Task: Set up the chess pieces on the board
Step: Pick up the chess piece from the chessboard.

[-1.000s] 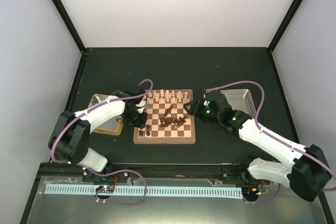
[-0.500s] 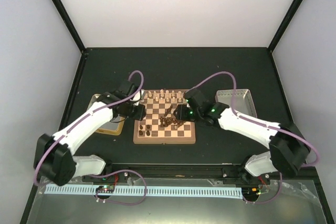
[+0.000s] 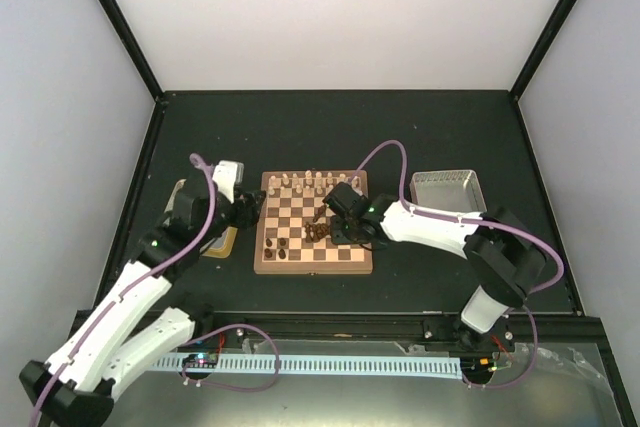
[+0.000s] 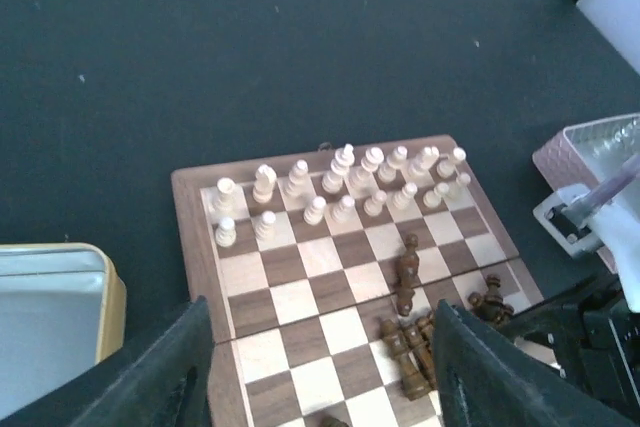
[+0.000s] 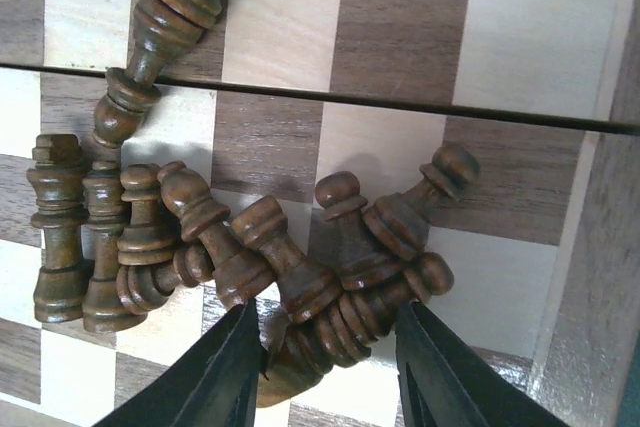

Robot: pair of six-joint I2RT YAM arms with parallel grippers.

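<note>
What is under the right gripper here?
A heap of dark chess pieces lying on their sides on the board, between the right gripper's fingers. Those fingers cover the heap's near edge.

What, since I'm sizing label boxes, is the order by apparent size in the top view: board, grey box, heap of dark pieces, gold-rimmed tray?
Largest to smallest: board, grey box, heap of dark pieces. The gold-rimmed tray is mostly hidden under the left arm, so I can't rank it.
</note>
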